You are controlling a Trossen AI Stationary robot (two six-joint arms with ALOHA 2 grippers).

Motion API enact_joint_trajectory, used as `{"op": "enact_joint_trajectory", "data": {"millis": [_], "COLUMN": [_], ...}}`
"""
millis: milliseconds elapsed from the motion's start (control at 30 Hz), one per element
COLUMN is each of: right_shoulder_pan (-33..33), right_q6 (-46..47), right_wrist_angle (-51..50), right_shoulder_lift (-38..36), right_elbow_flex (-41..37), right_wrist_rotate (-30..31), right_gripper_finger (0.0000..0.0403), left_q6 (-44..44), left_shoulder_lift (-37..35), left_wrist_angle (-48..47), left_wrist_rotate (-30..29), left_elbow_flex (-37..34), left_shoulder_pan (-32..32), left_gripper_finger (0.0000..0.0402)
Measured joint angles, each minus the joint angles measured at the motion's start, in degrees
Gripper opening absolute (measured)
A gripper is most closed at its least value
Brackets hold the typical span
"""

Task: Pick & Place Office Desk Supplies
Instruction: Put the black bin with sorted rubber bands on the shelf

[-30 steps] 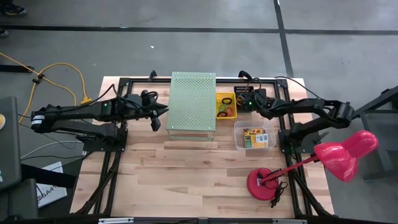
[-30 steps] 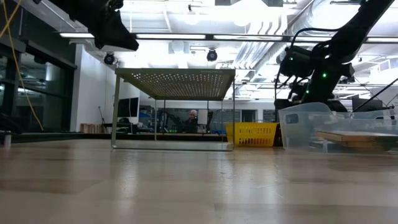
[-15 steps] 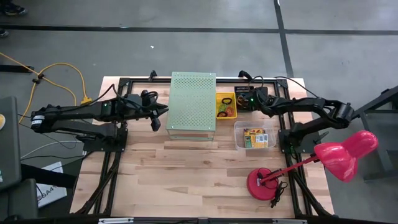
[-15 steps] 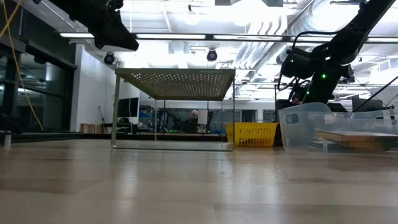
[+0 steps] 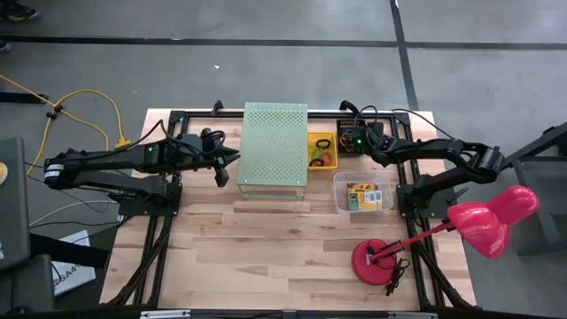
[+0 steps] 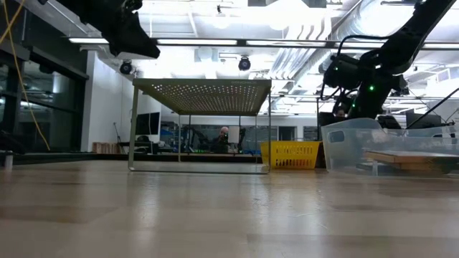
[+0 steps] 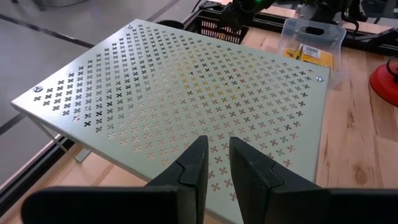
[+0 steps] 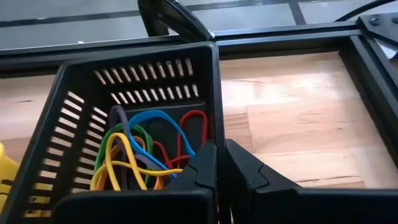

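Note:
A black slotted basket (image 8: 74,112) at the table's far right holds several elastic bands (image 8: 143,146) in blue, red, green, yellow and orange. My right gripper (image 8: 217,152) is shut, its tips down at that basket's side wall (image 8: 213,93), beside the red band. More bands lie in a yellow basket (image 5: 322,151). Crayon boxes (image 5: 363,197) lie in a clear tub (image 5: 341,202). My left gripper (image 7: 217,149) hovers over the near left edge of the pale-green perforated box (image 7: 186,81), slightly open and holding nothing. My right gripper comes slanting down from the table's right side into the corner of the black basket. Its own fingers (image 8: 202,165) hide the tips, so I cannot tell whether they are on a band, on the basket's wall, or on nothing.
The perforated box (image 5: 275,146) stands on thin legs at the far middle. A pink desk lamp (image 5: 487,217) stands with its round base (image 5: 376,260) at the near right. Bare wood lies across the table's near half.
My right gripper has swung slightly toward the table's far edge over the black basket, and its fingers have shut.

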Motion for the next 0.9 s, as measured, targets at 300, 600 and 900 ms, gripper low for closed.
{"op": "enact_joint_trajectory", "data": {"millis": [300,600,900], "right_shoulder_pan": [0.0,0.0,0.0], "right_q6": [-0.8,-6.6,-13.3], "right_wrist_angle": [0.3,-0.1,0.7], "right_shoulder_lift": [-3.5,-14.6,-24.1], "right_elbow_flex": [0.0,0.0,0.1], "right_wrist_rotate": [-0.7,0.8,-10.6], "right_gripper_finger": [0.0005,0.0004,0.0004], "left_q6": [0.0,0.0,0.0], "left_shoulder_lift": [0.0,0.0,0.0], "left_wrist_angle": [0.0,-0.1,-0.1], "left_wrist_rotate": [0.0,0.1,0.1], "left_elbow_flex": [0.0,0.0,0.0], "left_shoulder_pan": [0.0,0.0,0.0], "left_gripper_finger": [0.0060,0.0060,0.0060]}}
